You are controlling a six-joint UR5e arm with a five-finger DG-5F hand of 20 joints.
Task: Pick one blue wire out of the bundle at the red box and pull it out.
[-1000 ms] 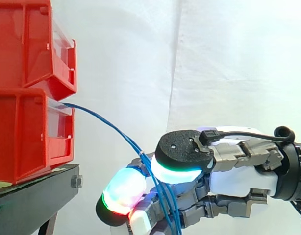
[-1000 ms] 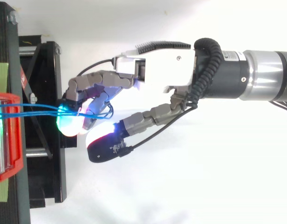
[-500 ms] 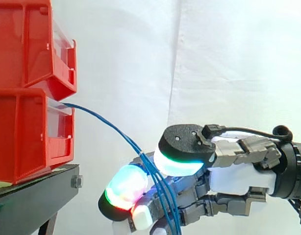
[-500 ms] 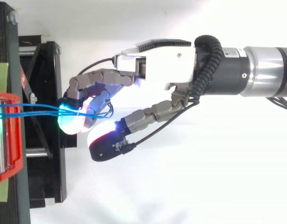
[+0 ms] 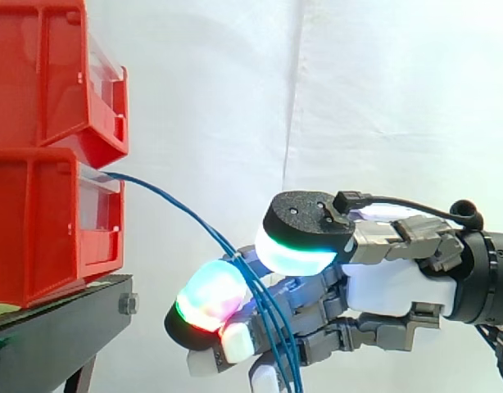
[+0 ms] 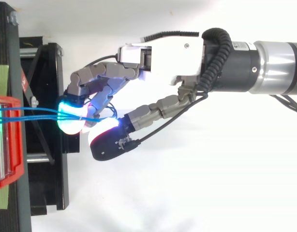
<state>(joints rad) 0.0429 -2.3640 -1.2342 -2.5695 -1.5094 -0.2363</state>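
- A white curtain (image 5: 382, 98) backs the whole side view.
- The red bins (image 5: 38, 221) are stacked two high on a black stand (image 5: 55, 327), at 9 o'clock in the side view.
- The hand (image 5: 399, 282) comes in from 3 o'clock, low down. Its fingers (image 5: 206, 299) are half open behind the blue wires, with the thumb pad above them.
- The blue wires (image 5: 174, 205) leave the lower bin's front lip and arc down toward 5 o'clock. They pass between thumb and fingers and run off at 6 o'clock.
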